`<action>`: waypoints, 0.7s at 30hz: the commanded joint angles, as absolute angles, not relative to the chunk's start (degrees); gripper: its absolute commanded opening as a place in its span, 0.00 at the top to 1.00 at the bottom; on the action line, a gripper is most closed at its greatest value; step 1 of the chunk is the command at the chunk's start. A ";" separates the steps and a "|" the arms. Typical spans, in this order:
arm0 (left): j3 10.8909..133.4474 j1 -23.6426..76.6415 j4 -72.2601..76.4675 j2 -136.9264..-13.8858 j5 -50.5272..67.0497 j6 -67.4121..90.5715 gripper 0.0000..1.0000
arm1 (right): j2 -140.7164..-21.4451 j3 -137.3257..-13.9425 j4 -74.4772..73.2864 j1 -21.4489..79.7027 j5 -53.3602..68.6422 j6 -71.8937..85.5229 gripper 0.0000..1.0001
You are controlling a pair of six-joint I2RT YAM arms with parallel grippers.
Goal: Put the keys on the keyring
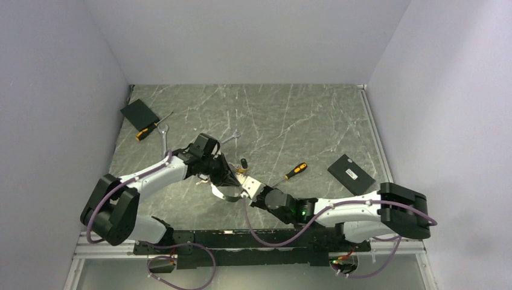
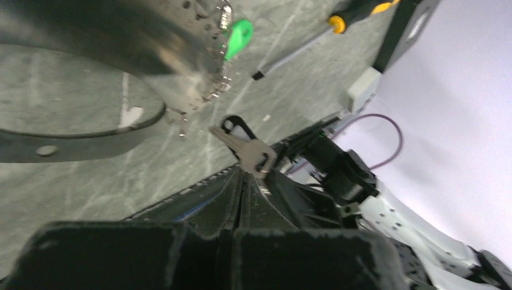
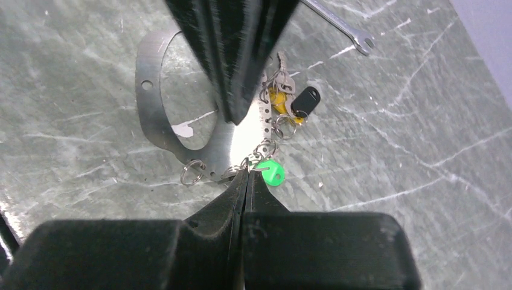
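Observation:
The keyring [image 3: 154, 121] is a flat silver band lying low between the two arms; it also shows in the top view [image 1: 223, 193] and, blurred and close, in the left wrist view [image 2: 90, 139]. A green key [image 3: 270, 172], a yellow key [image 3: 278, 99] and a black key [image 3: 305, 101] hang on small split rings along its edge. My right gripper [image 3: 244, 172] is shut on a silver key, above the keyring. My left gripper [image 2: 244, 172] is shut but holds nothing, just above the band.
An orange-handled screwdriver [image 1: 296, 171] and a black box [image 1: 351, 174] lie to the right. A second screwdriver [image 1: 145, 132], a black pad [image 1: 139, 113] and a wrench [image 1: 164, 136] lie at the far left. A loose split ring [image 3: 192, 173] hangs on the band.

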State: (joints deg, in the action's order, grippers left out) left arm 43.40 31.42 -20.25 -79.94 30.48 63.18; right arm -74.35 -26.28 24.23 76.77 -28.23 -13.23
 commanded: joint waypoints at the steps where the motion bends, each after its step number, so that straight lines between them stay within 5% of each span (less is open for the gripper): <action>1: 45.25 31.82 -26.59 -74.35 22.05 51.95 0.83 | -67.71 -23.93 22.92 76.99 -31.20 -5.10 1.00; 5: 43.61 33.93 -26.22 -71.49 18.92 46.56 0.57 | -61.79 -21.75 20.30 76.99 -31.82 -0.99 1.00; 8: 43.56 38.41 -25.93 -72.04 15.53 44.10 0.51 | -59.25 -20.60 19.16 76.97 -32.93 1.63 1.00; 21: 43.60 43.08 -20.67 -81.12 11.76 53.91 0.65 | -55.54 -18.51 17.32 76.99 -35.93 7.95 1.00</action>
